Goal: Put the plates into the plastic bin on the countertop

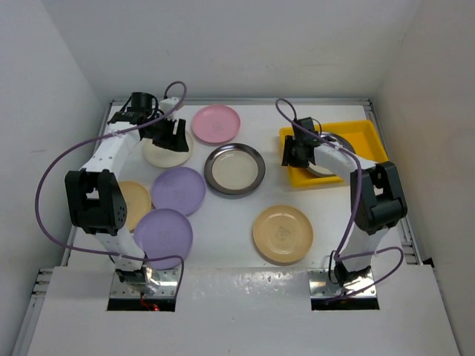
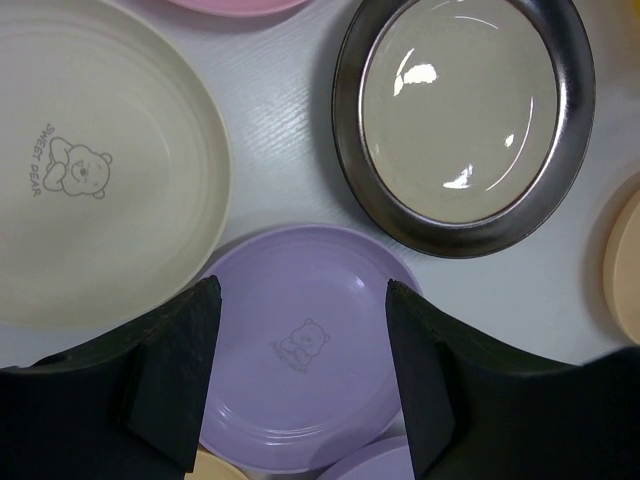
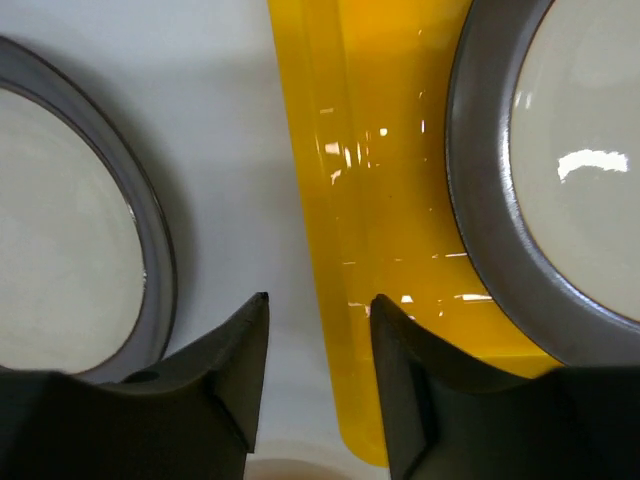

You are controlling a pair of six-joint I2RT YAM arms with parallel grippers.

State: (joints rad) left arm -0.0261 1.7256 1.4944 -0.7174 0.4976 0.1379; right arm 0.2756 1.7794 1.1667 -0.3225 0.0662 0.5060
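Note:
My left gripper point(image 1: 171, 137) is open and empty, above the cream plate point(image 1: 165, 153) at the back left. In the left wrist view its fingers point(image 2: 303, 288) frame a lilac plate point(image 2: 300, 345), with the cream plate point(image 2: 90, 170) on the left and a steel plate point(image 2: 465, 120) at upper right. My right gripper point(image 1: 291, 153) is open and empty at the left wall of the yellow bin point(image 1: 364, 133). In the right wrist view the gripper point(image 3: 320, 300) straddles that bin wall point(image 3: 380, 200). A steel plate point(image 3: 560, 170) lies in the bin, partly hidden by the arm in the top view.
On the countertop point(image 1: 223, 222) lie a pink plate point(image 1: 216, 123), a steel plate point(image 1: 234, 170), two lilac plates point(image 1: 178, 190) point(image 1: 163, 232) and two tan plates point(image 1: 133, 204) point(image 1: 283, 233). White walls enclose the sides and back.

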